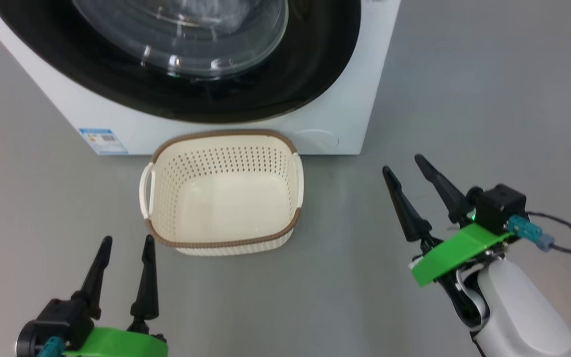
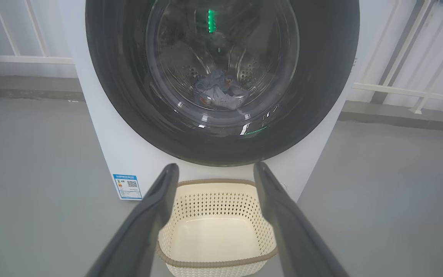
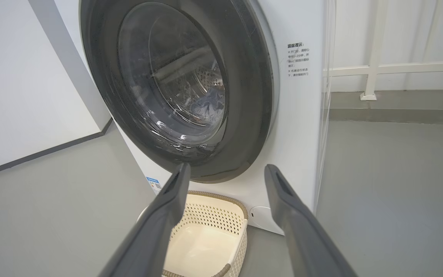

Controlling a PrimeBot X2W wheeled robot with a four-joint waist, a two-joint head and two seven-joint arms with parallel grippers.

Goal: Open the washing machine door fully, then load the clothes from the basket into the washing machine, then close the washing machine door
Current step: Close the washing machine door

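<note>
While both arms are hanging low over the grey floor (image 1: 488,99), the left gripper (image 1: 128,242) is showing nearest at the left, its two long dark fingers spread wide and holding nothing. The right gripper (image 1: 403,166) is sitting at the right, its fingers likewise standing apart and empty.

Between them and a little further on, the small rectangular cream plastic basket with perforated sides and a woven-look brown rim (image 1: 226,133) is standing upright on the floor just in front of the washer, with nothing lying in it. Being light and stiff, it is likely to skid if nudged; a side handle is offering the surest hold.

Behind it the big white front-loading washing machine (image 1: 345,99) is rising, a blue label sticker (image 1: 103,141) showing low at its front corner. Its large round door with the wide glossy black rim and bulging clear glass centre (image 1: 315,69) is lying against the front, seemingly closed; whether it is latched I cannot tell. It is looking rigid, weighty and slick, so any push is belonging on the black rim, not the glass.

Farthest in, behind the glass, the soft blue and pale clothes (image 2: 219,92) are resting crumpled at the bottom of the steel drum (image 2: 248,71). Limp and light, they are asking for a pinch on a raised fold.
</note>
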